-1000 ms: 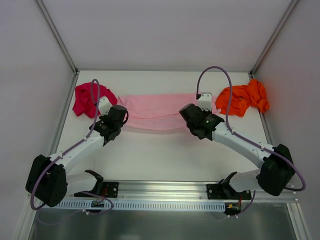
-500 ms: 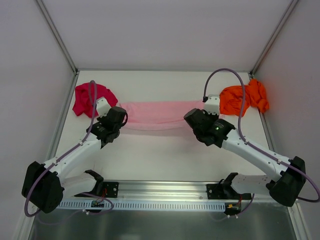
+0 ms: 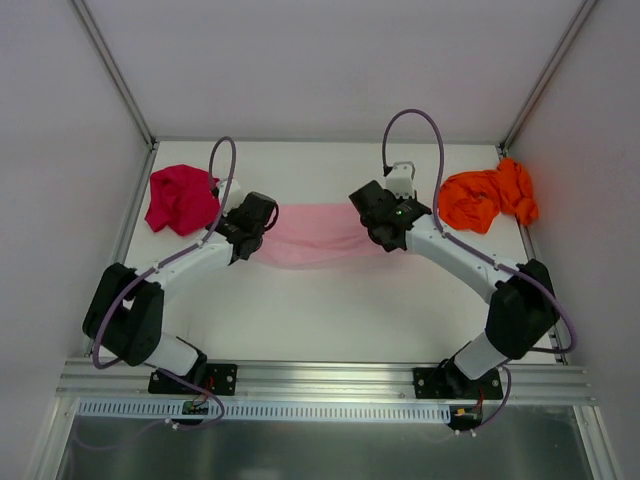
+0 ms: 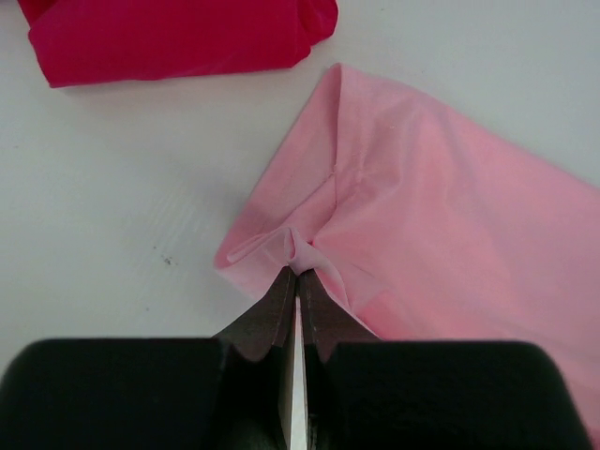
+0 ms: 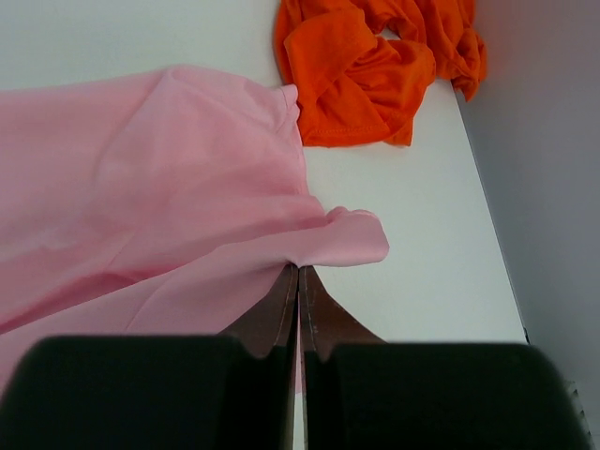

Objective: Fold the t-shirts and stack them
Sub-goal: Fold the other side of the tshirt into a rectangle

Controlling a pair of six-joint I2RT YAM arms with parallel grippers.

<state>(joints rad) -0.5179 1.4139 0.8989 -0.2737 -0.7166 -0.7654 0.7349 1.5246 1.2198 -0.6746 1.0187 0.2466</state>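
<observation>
Across the far half of the table (image 3: pixel 330 310), toward 12 o'clock, we note the light pink t-shirt (image 3: pixel 315 238) spanning between both arms. Left gripper (image 4: pixel 296 274): fingers pressed together, pinching a bunched fold at the shirt's 9 o'clock end. Right gripper (image 5: pixel 298 272): fingers likewise closed, pinching the cloth edge at the 3 o'clock end. Magenta-red t-shirt (image 3: pixel 180 198) lies crumpled at 10 o'clock, apart from the pink one. Orange t-shirt (image 3: pixel 488 197) lies bunched at 2 o'clock, near the side wall.

pink t-shirt (image 3: pixel 315 238): plain cloth, no text legible
magenta-red t-shirt (image 3: pixel 180 200): plain cloth, no text legible
orange t-shirt (image 3: pixel 482 198): plain cloth, no text legible
</observation>
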